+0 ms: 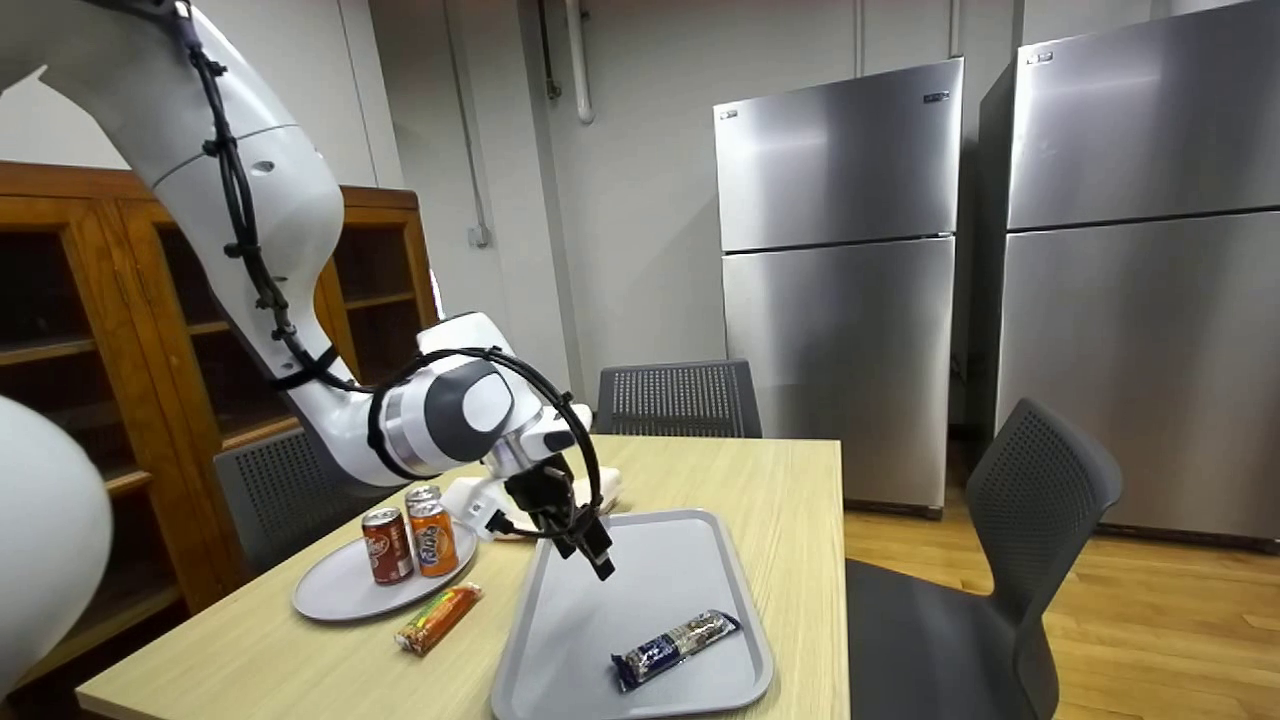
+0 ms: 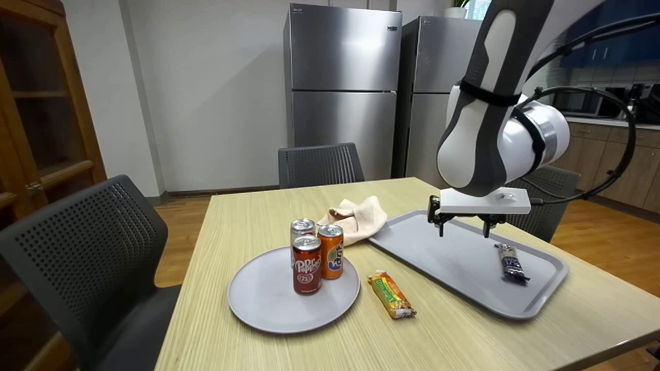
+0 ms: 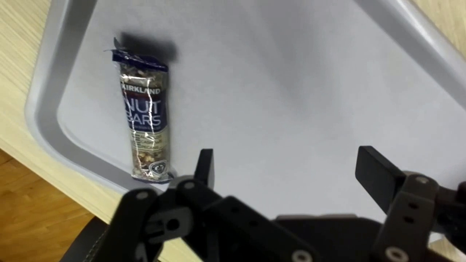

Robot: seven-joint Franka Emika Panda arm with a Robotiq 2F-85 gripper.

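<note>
In the wrist view my gripper (image 3: 285, 165) is spread wide, its two fingers (image 3: 206, 167) well apart over the tray (image 3: 255, 91). Left of them the nut bar (image 3: 145, 123) lies flat on the tray near a rounded corner. Its long axis runs almost straight up and down here, the blue crimped end pointing to the top and slightly left, the clear end to the bottom, close to the raised rim and just beside one of my fingers.

In an exterior view I hang above the tray, apart from the nut bar, which slants with its blue end to the lower left. A snack bar (image 1: 438, 618) in an orange wrapper lies on the table (image 1: 790, 490) between tray and plate (image 1: 335, 590), slanting much the same way. A chair (image 1: 1040, 540) stands beside the table.

In an exterior view the nut bar's blue end points to the lower right. On the plate a red can (image 2: 307, 268), an orange can (image 2: 331, 252) and a partly hidden silver can (image 2: 302, 226) stand close together. Behind them a crumpled cloth (image 2: 366, 219) lies by the tray's edge; I cannot tell whether they touch.
</note>
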